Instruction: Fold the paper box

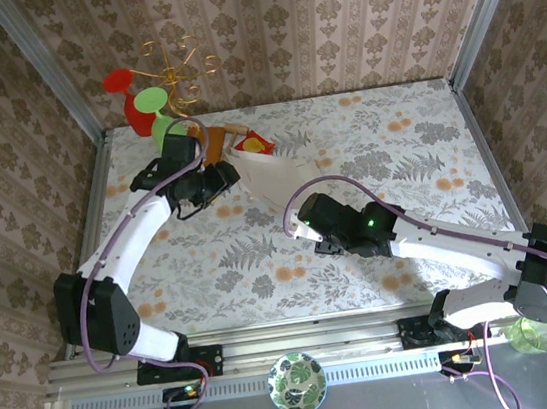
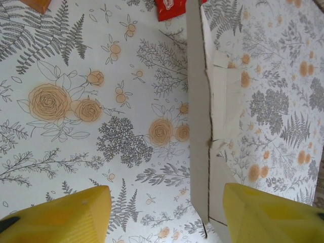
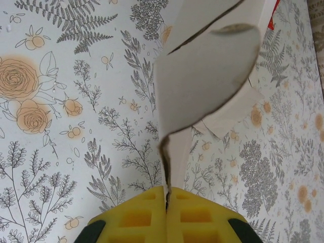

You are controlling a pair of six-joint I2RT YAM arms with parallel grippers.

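The right gripper's [image 3: 166, 195] jaws are pinched tight on a curled flap [image 3: 202, 81] of the box [image 1: 268, 180], which rises away from them and bends over at its top. The left gripper's [image 2: 166, 197] jaws stand well apart and hold nothing. An upright panel [image 2: 199, 126] of the box passes between them, close to the right-hand finger [image 2: 268, 217], and its long edge runs straight ahead in line with the reach. From above, the box lies on the table [image 1: 431, 174] between the two grippers, with the right at its near corner and the left just beside its left edge. So the right arm has the box, and I judge the left is placed to close on the panel. Just past the box's far end lies a red packet [image 2: 172, 7]; no writing can be read on it or on the box
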